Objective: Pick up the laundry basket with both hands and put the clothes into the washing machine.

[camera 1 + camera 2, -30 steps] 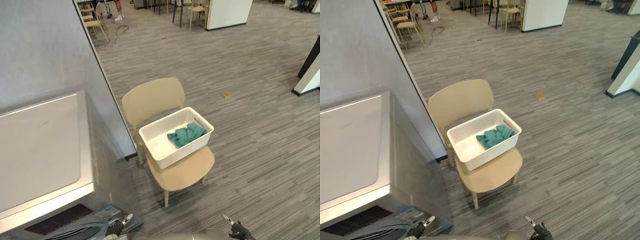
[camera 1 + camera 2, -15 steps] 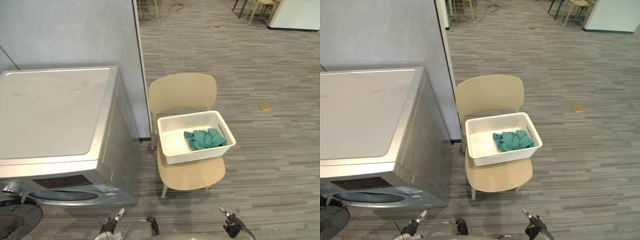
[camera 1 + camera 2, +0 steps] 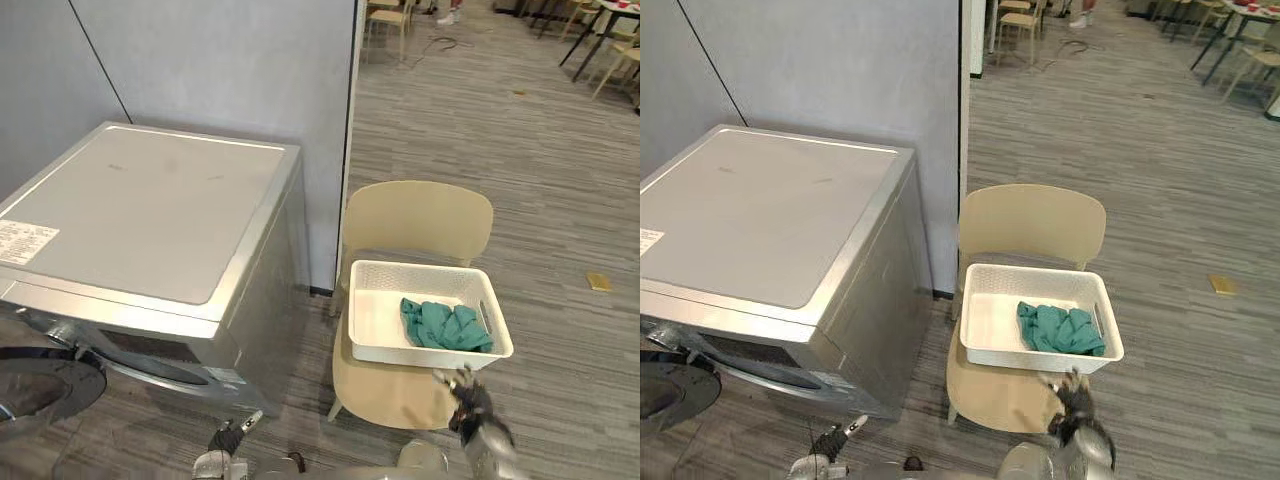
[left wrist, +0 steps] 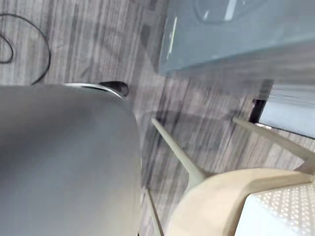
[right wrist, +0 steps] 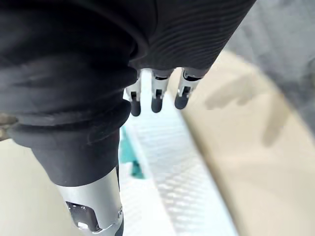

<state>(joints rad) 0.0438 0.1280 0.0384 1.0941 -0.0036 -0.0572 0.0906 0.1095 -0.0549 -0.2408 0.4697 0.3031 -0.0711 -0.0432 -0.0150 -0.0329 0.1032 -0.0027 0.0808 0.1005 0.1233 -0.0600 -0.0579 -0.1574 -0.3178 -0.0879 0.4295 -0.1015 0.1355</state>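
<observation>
At the far left the silver-grey washing machine (image 3: pixel 150 210) is standing against a grey wall (image 3: pixel 220 60), its flat lid closed and its round front door (image 3: pixel 45 385) hanging open at the lower left corner. Below it, near the bottom edge of the head views, the left robot hand (image 3: pixel 225 440) is showing low over the striped grey floor (image 3: pixel 570 190); it is open. Just beside the machine's right flank a beige chair (image 3: pixel 420 220) is standing with its back toward the wall. The laundry basket (image 3: pixel 430 355) is sitting on its seat: white, rectangular, with finely perforated walls and a slot handle cut in its right end. The clothes (image 3: pixel 445 325), a crumpled heap of teal cloth, are lying in the right half of the basket, leaving the left half of its bottom bare. The right robot hand (image 3: pixel 472 410) is hovering just in front of the basket's near wall, over the front of the seat. In its wrist view its fingers (image 5: pixel 155 98) are reaching out straight and relaxed above the white lattice and a glimpse of teal, holding nothing.
</observation>
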